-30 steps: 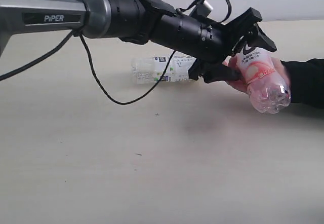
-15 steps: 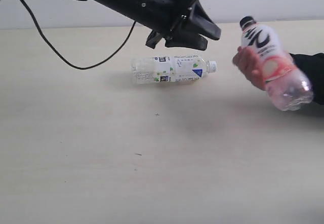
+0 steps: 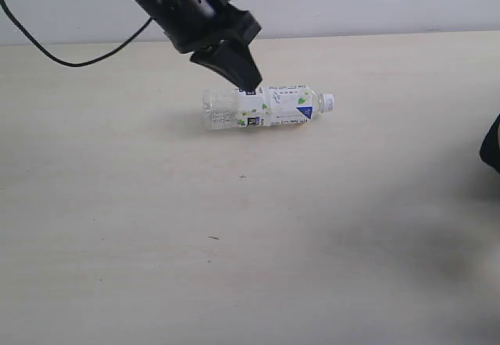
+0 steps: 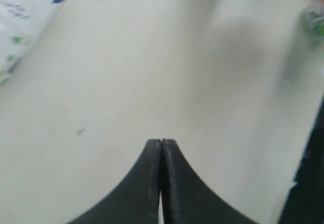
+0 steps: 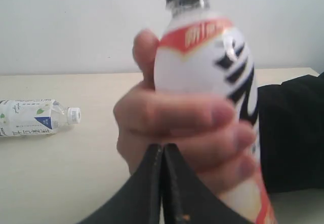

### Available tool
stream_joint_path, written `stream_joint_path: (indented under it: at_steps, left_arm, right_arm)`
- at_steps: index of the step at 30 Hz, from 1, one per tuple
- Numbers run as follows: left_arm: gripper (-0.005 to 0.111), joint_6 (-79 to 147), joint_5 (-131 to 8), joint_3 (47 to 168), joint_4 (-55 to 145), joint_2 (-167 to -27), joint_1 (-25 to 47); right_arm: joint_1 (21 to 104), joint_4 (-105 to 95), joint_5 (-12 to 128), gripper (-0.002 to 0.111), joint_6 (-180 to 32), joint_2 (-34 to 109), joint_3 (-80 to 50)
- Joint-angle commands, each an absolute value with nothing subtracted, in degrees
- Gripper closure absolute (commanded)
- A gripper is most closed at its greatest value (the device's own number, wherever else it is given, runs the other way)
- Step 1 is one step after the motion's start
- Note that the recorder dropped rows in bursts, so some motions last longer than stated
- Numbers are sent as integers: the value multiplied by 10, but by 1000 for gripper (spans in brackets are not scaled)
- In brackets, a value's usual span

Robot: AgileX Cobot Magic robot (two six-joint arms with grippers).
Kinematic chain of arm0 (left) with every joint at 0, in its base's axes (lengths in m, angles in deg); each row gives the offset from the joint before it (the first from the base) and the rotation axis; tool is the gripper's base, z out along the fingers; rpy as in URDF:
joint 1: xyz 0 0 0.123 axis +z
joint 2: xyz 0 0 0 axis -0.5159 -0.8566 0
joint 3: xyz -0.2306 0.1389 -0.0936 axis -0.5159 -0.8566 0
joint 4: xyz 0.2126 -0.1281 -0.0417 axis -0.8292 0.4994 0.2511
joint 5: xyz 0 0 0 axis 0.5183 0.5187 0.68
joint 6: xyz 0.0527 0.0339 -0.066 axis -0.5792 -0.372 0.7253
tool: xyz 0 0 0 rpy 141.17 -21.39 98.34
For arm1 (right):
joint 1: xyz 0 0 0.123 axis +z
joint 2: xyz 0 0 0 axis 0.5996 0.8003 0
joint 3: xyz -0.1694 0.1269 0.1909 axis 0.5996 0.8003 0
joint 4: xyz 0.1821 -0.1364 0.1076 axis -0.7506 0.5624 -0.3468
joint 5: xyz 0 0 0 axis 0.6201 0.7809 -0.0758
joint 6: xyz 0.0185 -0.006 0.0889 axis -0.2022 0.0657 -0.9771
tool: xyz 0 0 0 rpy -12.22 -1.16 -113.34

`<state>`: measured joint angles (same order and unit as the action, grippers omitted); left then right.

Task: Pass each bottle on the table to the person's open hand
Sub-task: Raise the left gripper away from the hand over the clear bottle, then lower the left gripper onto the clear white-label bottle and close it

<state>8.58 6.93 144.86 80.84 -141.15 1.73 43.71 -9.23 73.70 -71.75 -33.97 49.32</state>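
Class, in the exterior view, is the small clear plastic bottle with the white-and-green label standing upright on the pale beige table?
No, the bottle lies on its side on the table.

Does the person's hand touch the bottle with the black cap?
Touching. The right wrist view shows the hand wrapped around the black-capped bottle.

No legible text; bottle point(image 3: 266, 108) label print blurred.
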Motion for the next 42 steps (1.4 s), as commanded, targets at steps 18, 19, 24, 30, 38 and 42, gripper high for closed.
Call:
stream_joint_path:
  at_steps: [18,19,24,30,38,42]
  left_arm:
    - [107,-84,-63,1451,507,-1401,19]
    - [107,-82,-62,1451,508,-1401,19]
    - [107,-81,-60,1451,538,-1401,19]
    - [107,-79,-60,1451,562,-1401,19]
    - [107,-79,-61,1451,552,-1401,19]
    - [107,-80,-59,1451,514,-1401,19]
  right_arm:
    - [435,-90,734,108,-717,-343,496]
    - [435,-90,734,108,-717,-343,496]
    - [435,-90,734,108,-717,-343,496]
    - [435,-90,734,108,-717,-343,496]
    - [435,-90,734,108,-717,-343,496]
    - [435,-90,734,108,-717,-343,496]
